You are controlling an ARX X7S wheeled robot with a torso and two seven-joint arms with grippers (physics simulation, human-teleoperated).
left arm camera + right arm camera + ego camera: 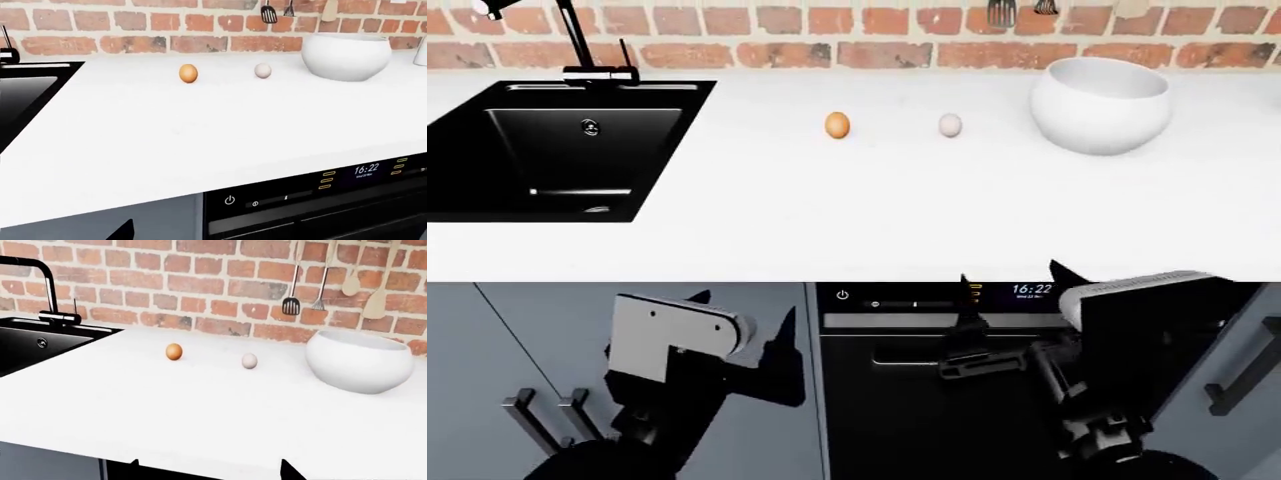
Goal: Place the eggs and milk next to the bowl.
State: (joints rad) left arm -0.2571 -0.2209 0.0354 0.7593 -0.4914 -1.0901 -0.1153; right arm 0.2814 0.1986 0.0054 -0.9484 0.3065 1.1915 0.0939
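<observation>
The orange-brown egg [837,125] and the pale egg [950,125] lie apart on the white counter [854,220], left of the large white bowl [1101,105]. All three also show in the right wrist view: orange egg [174,351], pale egg [249,361], bowl [360,362]. The milk bottle is not clearly in view. A white thing [421,50] cut by the edge beyond the bowl cannot be identified. My left gripper [745,312] and right gripper [1012,282] are both open and empty, low in front of the counter's front edge.
A black sink [561,150] with a black faucet [574,40] is set in the counter's left. An oven with a lit clock panel [1032,290] sits under the counter in front of my right arm. Utensils [291,305] hang on the brick wall.
</observation>
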